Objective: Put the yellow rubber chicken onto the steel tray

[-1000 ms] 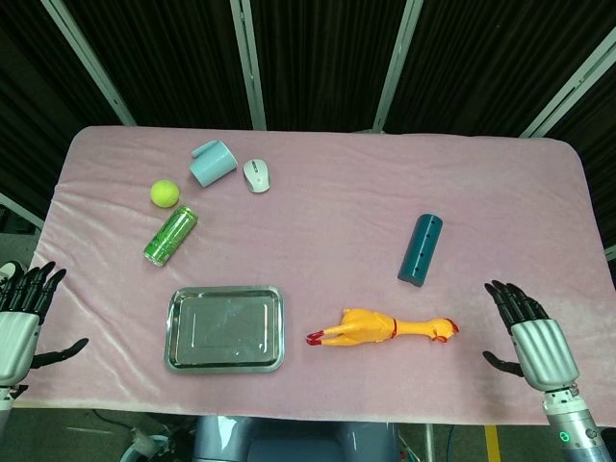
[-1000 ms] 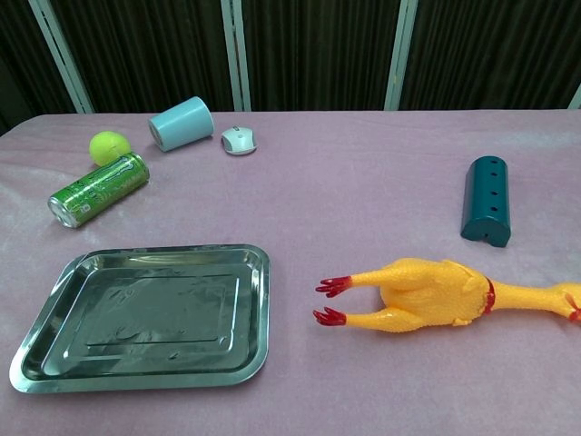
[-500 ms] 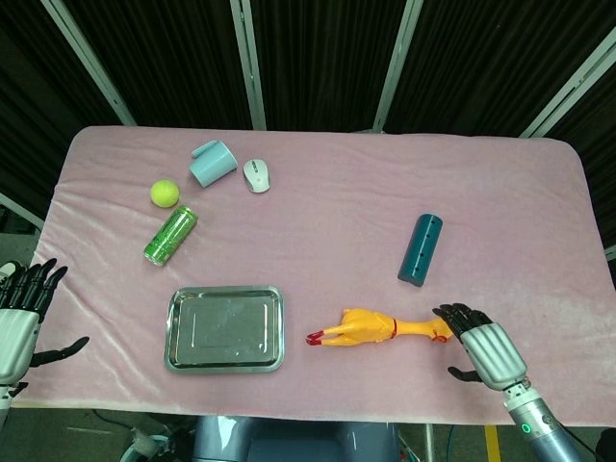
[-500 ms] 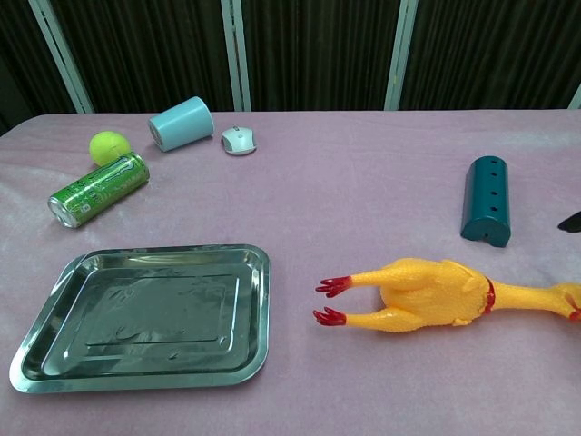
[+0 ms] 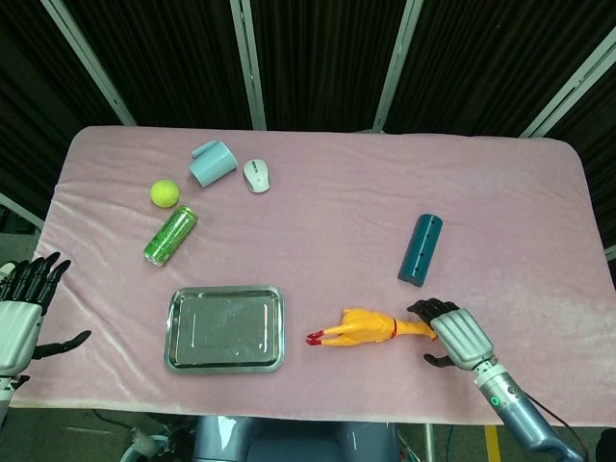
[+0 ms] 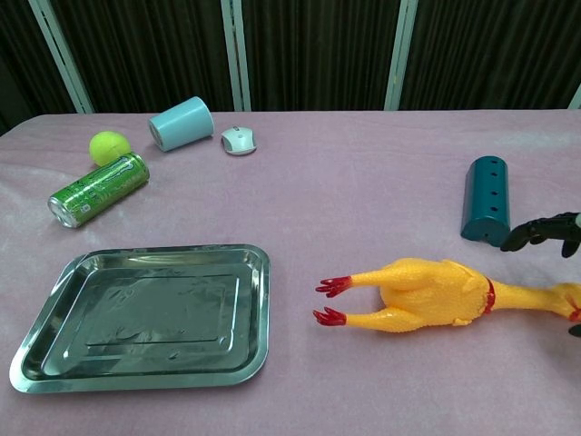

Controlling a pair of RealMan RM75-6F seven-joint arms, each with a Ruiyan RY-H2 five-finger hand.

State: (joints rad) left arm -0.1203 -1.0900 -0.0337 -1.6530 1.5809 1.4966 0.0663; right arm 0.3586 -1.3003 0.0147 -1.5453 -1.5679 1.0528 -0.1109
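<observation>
The yellow rubber chicken (image 5: 369, 326) (image 6: 427, 293) lies on its side on the pink cloth, red feet pointing left toward the steel tray (image 5: 225, 327) (image 6: 145, 314), head to the right. The tray sits empty at the front left. My right hand (image 5: 451, 334) (image 6: 547, 232) hovers over the chicken's head end with fingers spread and curved, holding nothing; whether it touches the neck is unclear. My left hand (image 5: 21, 313) hangs off the table's left edge, fingers apart and empty.
A teal block (image 5: 421, 249) (image 6: 487, 200) lies just behind the chicken's neck, close to my right hand. At the back left are a green can (image 5: 170, 235), a yellow-green ball (image 5: 165, 193), a tipped light-blue cup (image 5: 212, 163) and a white mouse (image 5: 257, 175).
My right hand has moved left from the table's right edge to above the chicken's head. The left hand has barely moved. The chicken and tray lie as before.
</observation>
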